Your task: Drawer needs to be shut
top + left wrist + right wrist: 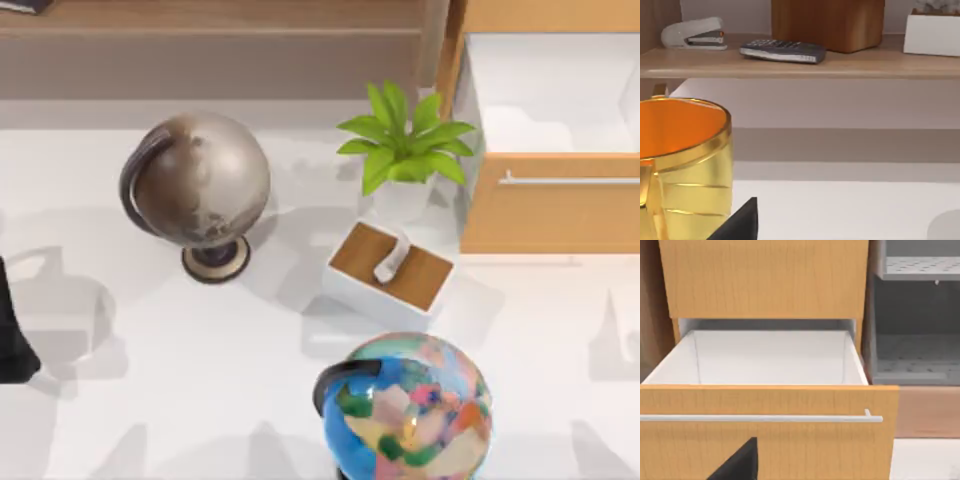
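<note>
The large drawer with an orange-brown wood front stands pulled open at the white surface's right rear, white inside showing, its thin silver bar handle facing the right pincer. Whether either pincer is spread cannot be told.

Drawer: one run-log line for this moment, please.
light orange-brown wood-front drawer: open | silver bar handle: untouched | right hand: facing drawer front | shut: not yet

Black, angular left arm
</note>
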`<state>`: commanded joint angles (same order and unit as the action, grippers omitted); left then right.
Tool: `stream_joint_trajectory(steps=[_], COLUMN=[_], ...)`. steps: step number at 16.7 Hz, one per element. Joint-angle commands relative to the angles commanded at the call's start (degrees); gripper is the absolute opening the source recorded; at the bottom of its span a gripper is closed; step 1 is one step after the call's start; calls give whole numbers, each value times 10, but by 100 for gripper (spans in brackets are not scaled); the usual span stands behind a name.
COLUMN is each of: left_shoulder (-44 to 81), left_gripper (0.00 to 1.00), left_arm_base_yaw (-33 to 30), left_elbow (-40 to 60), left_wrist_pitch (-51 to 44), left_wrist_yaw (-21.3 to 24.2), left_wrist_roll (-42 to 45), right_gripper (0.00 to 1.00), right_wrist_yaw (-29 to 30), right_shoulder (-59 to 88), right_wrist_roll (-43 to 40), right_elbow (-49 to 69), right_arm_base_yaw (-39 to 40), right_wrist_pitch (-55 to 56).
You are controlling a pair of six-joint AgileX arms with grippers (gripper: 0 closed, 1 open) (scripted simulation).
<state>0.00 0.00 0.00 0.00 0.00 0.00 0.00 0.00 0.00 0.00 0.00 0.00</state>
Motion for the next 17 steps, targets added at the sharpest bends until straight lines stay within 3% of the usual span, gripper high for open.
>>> stream_joint_trajectory(steps=[6,17], left_shoulder=[0,0], left_gripper=[100,100], left_arm_base_yaw=[0,0], left_elbow=[0,0], left_wrist_pitch=[0,0], left_wrist_yaw=[0,0], left_wrist_roll=[0,0], right_gripper=[100,100], right_wrist_yaw=[-48,-302], right_shoulder=[64,504], right_wrist_roll=[2,6], right_elbow=[35,254], right_arm_base_yaw=[-41,-309], right_wrist_pitch=[36,261])
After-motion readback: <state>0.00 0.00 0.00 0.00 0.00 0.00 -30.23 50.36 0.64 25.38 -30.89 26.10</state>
